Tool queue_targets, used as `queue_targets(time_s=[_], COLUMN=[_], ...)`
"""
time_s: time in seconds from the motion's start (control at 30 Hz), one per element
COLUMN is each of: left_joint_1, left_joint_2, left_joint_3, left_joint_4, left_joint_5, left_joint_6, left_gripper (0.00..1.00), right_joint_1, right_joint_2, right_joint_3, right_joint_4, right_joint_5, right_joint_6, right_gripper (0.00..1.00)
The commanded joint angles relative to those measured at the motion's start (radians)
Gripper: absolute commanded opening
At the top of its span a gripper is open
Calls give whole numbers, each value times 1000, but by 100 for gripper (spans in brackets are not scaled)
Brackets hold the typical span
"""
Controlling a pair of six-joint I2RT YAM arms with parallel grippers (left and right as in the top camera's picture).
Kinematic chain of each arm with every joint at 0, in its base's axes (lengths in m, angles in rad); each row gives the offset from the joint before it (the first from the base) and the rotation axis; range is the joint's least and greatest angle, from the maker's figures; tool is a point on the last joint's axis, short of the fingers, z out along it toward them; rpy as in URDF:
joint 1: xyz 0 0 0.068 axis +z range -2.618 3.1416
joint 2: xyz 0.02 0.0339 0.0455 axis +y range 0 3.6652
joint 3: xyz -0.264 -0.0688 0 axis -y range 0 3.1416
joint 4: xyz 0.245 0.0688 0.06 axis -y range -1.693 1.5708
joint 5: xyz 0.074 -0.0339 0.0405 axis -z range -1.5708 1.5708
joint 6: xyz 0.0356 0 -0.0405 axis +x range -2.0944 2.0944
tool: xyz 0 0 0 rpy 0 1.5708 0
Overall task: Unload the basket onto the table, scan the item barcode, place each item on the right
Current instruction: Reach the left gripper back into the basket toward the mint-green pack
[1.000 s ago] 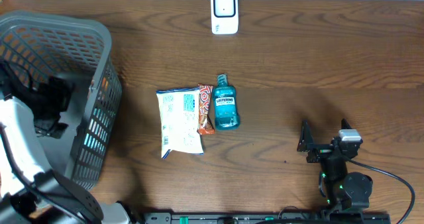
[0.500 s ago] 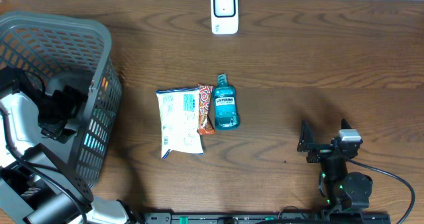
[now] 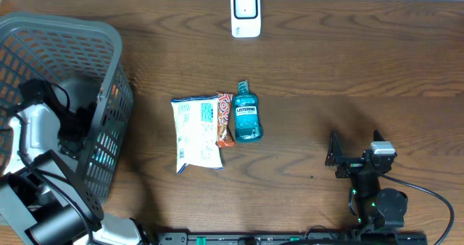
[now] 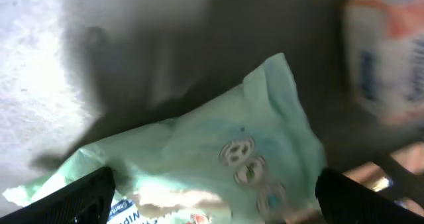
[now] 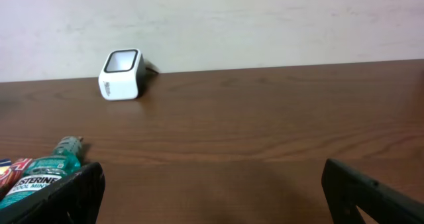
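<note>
your left gripper (image 4: 222, 197) is down inside the grey basket (image 3: 109, 35) at the left edge of the table (image 3: 362, 71), and its fingers stand wide apart. the pale green packet (image 4: 218, 151) lies crumpled on the basket floor right in the gap between them. one black fingertip sits at its left end and the other just off its right corner. nothing is pinched, and the wrist view is too blurred to say whether either tip touches the wrapper. a white and orange pack (image 4: 391, 65) lies farther in on the right, out of focus.

the scanner (image 3: 246, 13) stands upright at the far edge of the table, near the middle, well apart from the basket.

your right gripper (image 5: 215, 197) hangs low over the near right of the table, fingers spread wide with nothing between them, looking toward the scanner. the blue mouthwash bottle (image 3: 247, 118) lies flat mid-table, cap pointing far, well to the left of that gripper. an orange bar (image 3: 225, 120) lies against the bottle's left side, and a white snack bag (image 3: 197, 133) lies just left of the bar.
</note>
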Motion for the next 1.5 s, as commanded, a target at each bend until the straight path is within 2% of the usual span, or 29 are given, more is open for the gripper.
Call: queue_targets(time_s=[0.0,0.13,0.23,0.3,0.37,0.4,0.53,0.77,1.03,1.07,1.13,1.17,1.2,1.3,1.37,1.47], left_joint_1=[1,1,1,2,2,4,28,83,100,98,97,96,93,80,72,51], left_joint_2=[14,15,15,14,14,14,4,-60,-146,-146,-142,-140,-138,-135,-135,-134], left_joint_3=[-51,-84,-84,-84,-77,-69,5,208,232,232,230,226,220,191,165,108], left_joint_4=[31,52,52,52,52,51,10,-148,-183,-204,-236,-249,-251,-240,-218,-161], left_joint_5=[-61,-62,-63,-71,-94,-103,-111,-113,-148,-149,-159,-177,-204,-303,-316,-316], left_joint_6=[-40,-40,-44,-58,-82,-88,-93,-92,-122,-121,-100,-82,-71,-69,-67,5], left_gripper=[98,100,65,35,14,8,8,7,8,23,43,57,63,73,73,74], right_joint_1=[6,6,6,6,6,6,6,6,6,6,6,6,6,6,6,6], right_joint_2=[0,0,0,0,0,0,0,0,0,0,0,0,0,0,0,0], right_joint_3=[-1,-1,-1,-1,-1,-1,-1,-1,-1,-1,-1,-1,-1,-1,-1,-1], right_joint_4=[-4,-4,-4,-4,-4,-4,-4,-4,-4,-4,-4,-4,-4,-4,-4,-4], right_joint_5=[1,1,1,1,1,1,1,1,1,1,1,1,1,1,1,0], right_joint_6=[1,1,1,1,1,1,1,1,1,1,1,1,1,1,1,1], right_gripper=[99,99,99,99,99,99,99,99,99,99,99,99,99,99,99,99])
